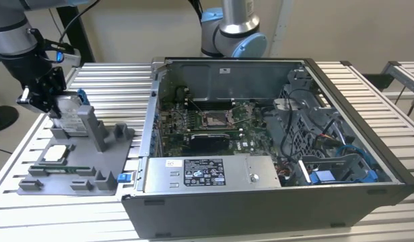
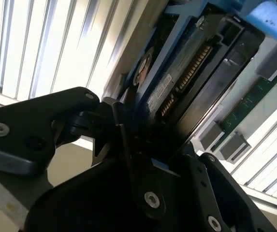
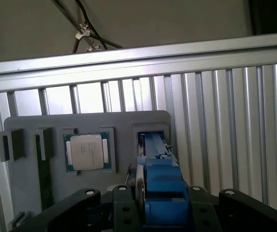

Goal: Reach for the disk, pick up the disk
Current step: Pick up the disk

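First wrist view: the gripper (image 3: 163,195) clamps the disk (image 3: 155,147), which stands on edge in its grey holder (image 3: 119,121) for easy grasping.

Open computer case (image 1: 247,212), grey tray (image 1: 85,167), processor chip (image 3: 89,152), slatted table (image 1: 106,80)

Beige wall (image 1: 139,30) behind; ribbed aluminium table (image 1: 368,101), brightly lit; black post (image 1: 73,30)

Disk (image 1: 71,118) standing on edge in its slot

It is a flat silver-grey metal slab with a white label and blue side rails (image 3: 158,166) (one rail runs along its top edge). It stands upright in the grey holder (image 1: 99,169) on the slatted worktop (image 1: 112,85), to the exterior view's left of the open computer case (image 1: 260,212).
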### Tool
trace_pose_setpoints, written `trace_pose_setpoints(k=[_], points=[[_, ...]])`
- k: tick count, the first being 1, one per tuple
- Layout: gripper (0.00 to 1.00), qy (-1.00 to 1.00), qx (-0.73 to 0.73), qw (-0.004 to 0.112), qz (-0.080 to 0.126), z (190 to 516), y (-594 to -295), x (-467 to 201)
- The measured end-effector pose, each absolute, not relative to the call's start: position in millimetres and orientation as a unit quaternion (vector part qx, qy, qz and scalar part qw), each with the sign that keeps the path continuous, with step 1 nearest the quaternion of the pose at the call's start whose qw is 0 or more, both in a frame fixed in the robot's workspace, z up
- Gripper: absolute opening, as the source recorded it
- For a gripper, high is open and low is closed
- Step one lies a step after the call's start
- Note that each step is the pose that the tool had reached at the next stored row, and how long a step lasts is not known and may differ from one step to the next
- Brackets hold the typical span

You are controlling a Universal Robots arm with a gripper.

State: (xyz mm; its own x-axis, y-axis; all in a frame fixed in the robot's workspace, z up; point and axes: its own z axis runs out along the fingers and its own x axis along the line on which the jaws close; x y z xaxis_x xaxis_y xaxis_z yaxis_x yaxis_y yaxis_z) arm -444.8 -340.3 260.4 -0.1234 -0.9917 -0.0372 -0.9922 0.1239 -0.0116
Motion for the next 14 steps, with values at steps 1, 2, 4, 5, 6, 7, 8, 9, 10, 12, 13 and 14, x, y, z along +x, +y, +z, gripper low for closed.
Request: trace_pose_setpoints(k=[1, 2, 4, 5, 6, 7, 8, 9, 10, 12, 13, 14], points=[[0.0, 0.749, -0.662, 0.018, 0.008, 260.4, -340.3, -444.8], [0.0, 0.749, -0.662, 0.018, 0.008, 260.3, -340.3, -444.8], [0.0, 0.749, -0.662, 0.018, 0.008, 260.2, -340.3, -444.8], [0.0, 0.749, -0.662, 0.018, 0.008, 260.2, -340.3, -444.8], [0.0, 0.749, -0.662, 0.018, 0.008, 260.1, -340.3, -444.8], [0.0, 0.749, -0.662, 0.018, 0.008, 260.1, -340.3, -444.8], [0.0, 0.749, -0.662, 0.018, 0.008, 260.1, -340.3, -444.8], [0.0, 0.749, -0.662, 0.018, 0.008, 260.0, -340.3, -444.8], [0.0, 0.749, -0.662, 0.018, 0.008, 260.0, -340.3, -444.8], [0.0, 0.749, -0.662, 0.018, 0.008, 259.9, -340.3, -444.8], [0.0, 0.749, -0.662, 0.018, 0.008, 259.9, -340.3, -444.8], [0.0, 0.749, -0.662, 0.018, 0.008, 259.9, -340.3, -444.8]])
